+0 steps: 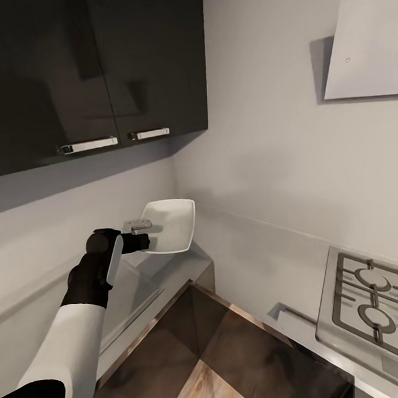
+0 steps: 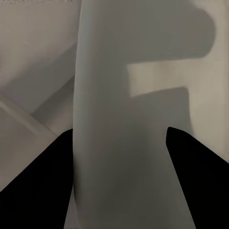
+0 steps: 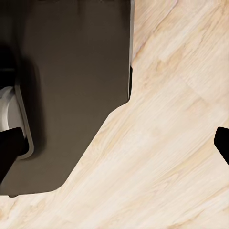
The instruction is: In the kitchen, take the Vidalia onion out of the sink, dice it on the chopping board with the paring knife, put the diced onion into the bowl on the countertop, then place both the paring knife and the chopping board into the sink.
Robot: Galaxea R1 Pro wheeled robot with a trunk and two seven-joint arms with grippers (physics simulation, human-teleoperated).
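Note:
My left gripper (image 1: 142, 228) is shut on the near rim of the white squarish bowl (image 1: 172, 224) and holds it tilted in the air by the wall corner, above the end of the grey countertop (image 1: 147, 285). In the left wrist view the bowl's pale wall (image 2: 124, 143) runs between the two dark fingertips (image 2: 33, 191). My right gripper (image 3: 117, 145) stands open with nothing between its fingers, pointing down at the wooden floor (image 3: 176, 143). The Vidalia onion, chopping board, paring knife and sink are out of view.
Dark upper cabinets (image 1: 87, 70) with chrome handles hang over the counter on the left. A gas hob (image 1: 374, 299) sits at the lower right under a white hood (image 1: 367, 48). The robot's dark base (image 3: 71, 95) stands on the floor.

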